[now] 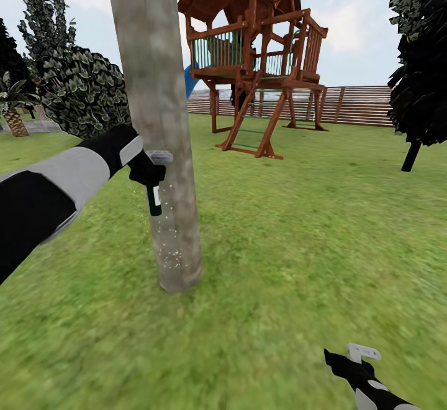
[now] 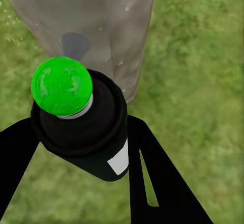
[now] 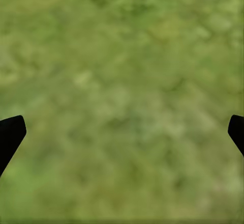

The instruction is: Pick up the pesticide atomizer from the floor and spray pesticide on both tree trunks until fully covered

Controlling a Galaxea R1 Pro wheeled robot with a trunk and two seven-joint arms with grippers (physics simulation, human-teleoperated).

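Note:
A thick mottled grey-brown tree trunk (image 1: 155, 118) rises from the grass (image 1: 298, 242) left of centre. My left gripper (image 1: 149, 171) is shut on the pesticide atomizer (image 1: 153, 200), a small dark bottle held upright just beside the trunk. Fine white droplets (image 1: 167, 248) speckle the trunk's lower part. In the left wrist view the atomizer (image 2: 81, 127) sits between my black fingers (image 2: 152, 183) with a bright green tip, pointing at the trunk (image 2: 101, 25). My right gripper (image 1: 357, 360) hangs low at the right, open over bare grass (image 3: 122, 81).
A red-brown wooden play tower (image 1: 254, 68) stands behind the trunk, in front of a slatted fence (image 1: 360, 105). A dark narrow tree (image 1: 422, 68) is at the right edge and leafy bushes (image 1: 81, 87) are at the left. Open lawn lies to the right.

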